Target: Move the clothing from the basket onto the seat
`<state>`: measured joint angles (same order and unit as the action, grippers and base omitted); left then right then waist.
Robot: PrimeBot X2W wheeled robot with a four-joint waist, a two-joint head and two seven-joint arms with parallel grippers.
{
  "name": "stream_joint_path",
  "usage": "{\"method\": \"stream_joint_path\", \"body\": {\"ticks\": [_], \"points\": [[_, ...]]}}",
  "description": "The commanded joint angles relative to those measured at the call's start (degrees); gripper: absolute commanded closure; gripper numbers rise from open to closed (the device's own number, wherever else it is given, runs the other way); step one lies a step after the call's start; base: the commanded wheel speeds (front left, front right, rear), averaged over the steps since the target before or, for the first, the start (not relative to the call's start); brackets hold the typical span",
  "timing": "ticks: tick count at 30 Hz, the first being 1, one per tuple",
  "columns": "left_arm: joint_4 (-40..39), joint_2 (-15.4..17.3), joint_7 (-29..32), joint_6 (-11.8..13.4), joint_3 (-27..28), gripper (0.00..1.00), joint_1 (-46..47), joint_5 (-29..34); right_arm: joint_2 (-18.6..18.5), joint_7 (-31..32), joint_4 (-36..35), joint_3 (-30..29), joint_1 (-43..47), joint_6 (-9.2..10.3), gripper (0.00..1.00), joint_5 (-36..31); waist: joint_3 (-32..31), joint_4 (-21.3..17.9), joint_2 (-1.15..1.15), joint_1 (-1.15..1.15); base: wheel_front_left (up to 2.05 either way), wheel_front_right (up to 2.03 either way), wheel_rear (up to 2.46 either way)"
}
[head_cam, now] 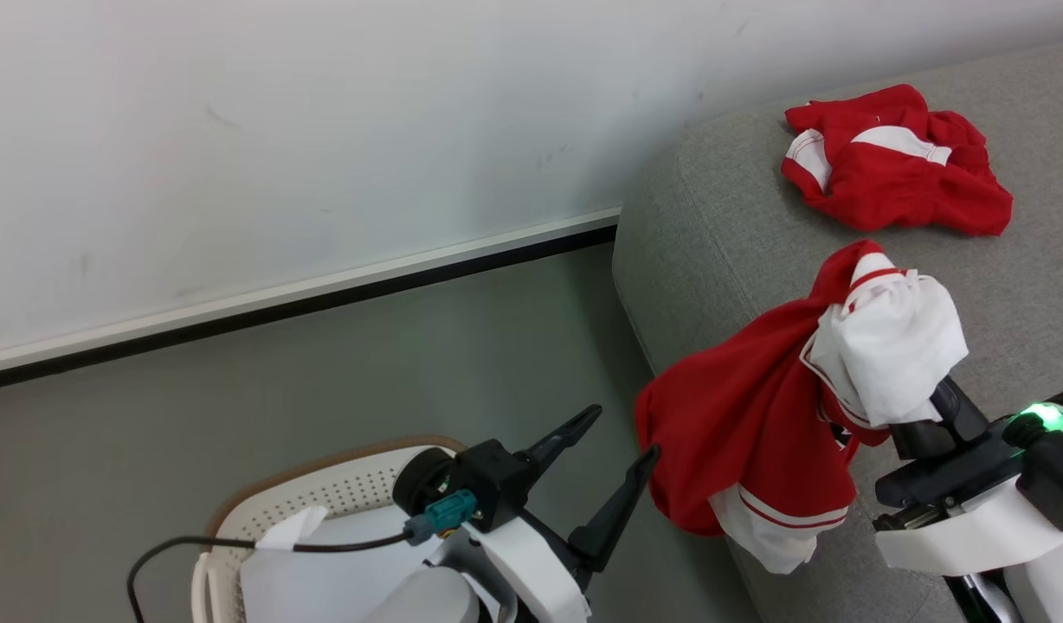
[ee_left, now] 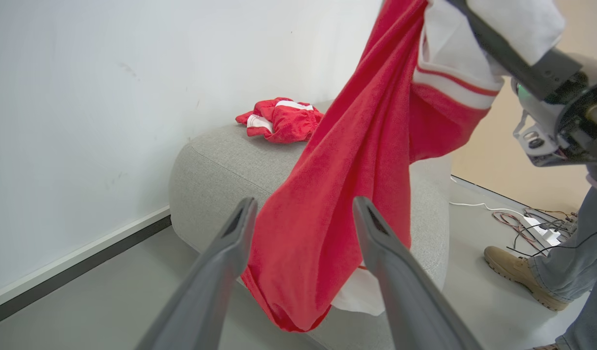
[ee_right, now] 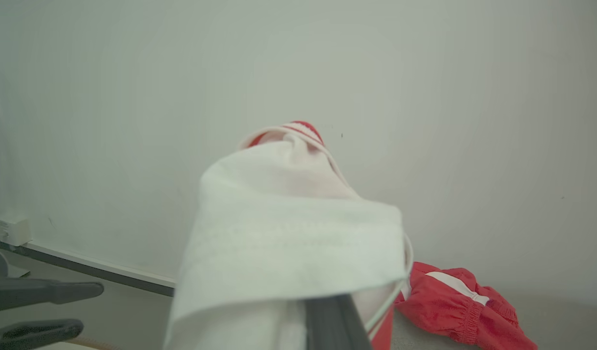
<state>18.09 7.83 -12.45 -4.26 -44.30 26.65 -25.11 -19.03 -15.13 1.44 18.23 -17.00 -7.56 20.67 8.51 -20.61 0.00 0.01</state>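
Observation:
One piece of red and white clothing [head_cam: 748, 415] hangs bunched from my right gripper [head_cam: 947, 405], which is shut on it; cloth covers the fingertips [ee_right: 289, 233]. It dangles over the rounded edge of the grey seat [head_cam: 713, 225]. Another red and white garment [head_cam: 895, 164] lies crumpled farther back on the seat, also in the left wrist view [ee_left: 279, 119]. My left gripper [head_cam: 622, 437] is open and empty, just left of the hanging cloth's lower edge [ee_left: 327, 233]. The basket [head_cam: 324, 484] sits at the bottom left under my left arm.
A pale sheet [head_cam: 324, 571] lies in the basket. A white wall with a dark baseboard [head_cam: 324, 298] runs behind the grey floor. A person's boot [ee_left: 517, 272] and floor cables with a power strip [ee_left: 536, 228] lie beyond the seat.

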Motion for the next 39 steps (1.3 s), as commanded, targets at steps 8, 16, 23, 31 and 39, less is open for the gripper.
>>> {"method": "stream_joint_path", "body": {"ticks": [8,16,23,31,39], "points": [[-0.3,0.5,0.3,-0.4,0.3,0.00,3.7,0.5,-1.2,0.0,-1.9,-6.7,-3.1,0.15,1.00,0.6,5.1,1.9,0.00,-0.01,0.00,0.00,0.00],[-2.0,1.7,3.1,-0.9,1.1,0.00,12.3,2.2,-4.0,0.0,2.0,-16.1,-14.2,0.14,1.00,0.9,15.7,5.8,0.00,-0.01,0.00,0.00,0.00],[-3.5,1.5,3.8,-1.1,1.8,0.00,18.7,2.9,-10.7,2.5,9.7,-25.6,-29.8,0.15,1.00,2.2,24.1,11.0,0.00,-0.01,0.00,0.00,0.00],[-4.8,2.2,2.6,-0.7,2.6,0.00,19.7,2.4,-21.5,9.8,18.5,-36.5,-48.9,0.14,1.00,4.5,29.8,16.3,0.00,-0.01,0.00,0.00,0.00],[-6.5,3.6,1.7,0.5,3.5,0.00,17.3,1.4,-27.8,11.3,29.1,-43.4,-55.2,0.15,1.00,-3.3,33.6,19.2,0.00,-0.01,0.00,0.00,0.00]]}}
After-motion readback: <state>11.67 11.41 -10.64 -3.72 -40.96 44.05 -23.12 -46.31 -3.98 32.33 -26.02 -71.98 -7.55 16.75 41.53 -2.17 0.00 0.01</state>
